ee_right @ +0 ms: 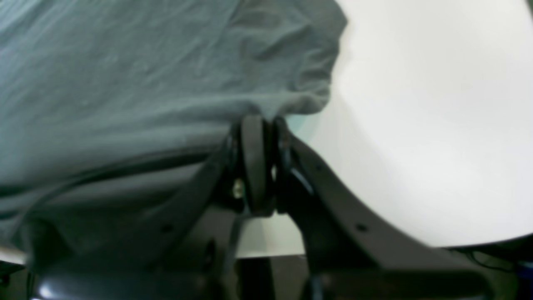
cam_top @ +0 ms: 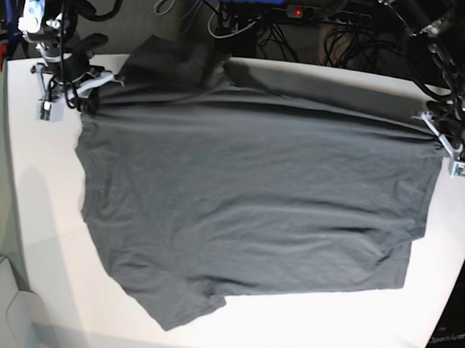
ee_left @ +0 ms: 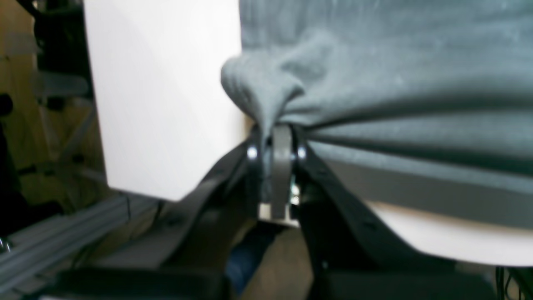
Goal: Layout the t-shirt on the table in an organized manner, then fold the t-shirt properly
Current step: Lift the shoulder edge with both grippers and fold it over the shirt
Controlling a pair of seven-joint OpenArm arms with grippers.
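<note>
Left gripper (ee_left: 277, 133): pinched tight on an edge of the t-shirt (ee_left: 395, 83). The cloth bunches up where it goes in between the fingers.
Right gripper (ee_right: 262, 121): also pinched tight on an edge of the t-shirt, by a crumpled bit.
T-shirt: spread wide over the middle of the table (cam_top: 43, 211). The far edge is pulled into a line between the two grippers. One sleeve sticks out near the front, and a dark bump sits at the far left.
Step now: I think it is laying the shirt out flat.
How to do it well: keep both pinches tight, pull evenly to both sides, stay low, and let the cloth slide flat so the wrinkles go away.
Watch out: pulling too hard on one side could drag the shirt crooked.
</note>
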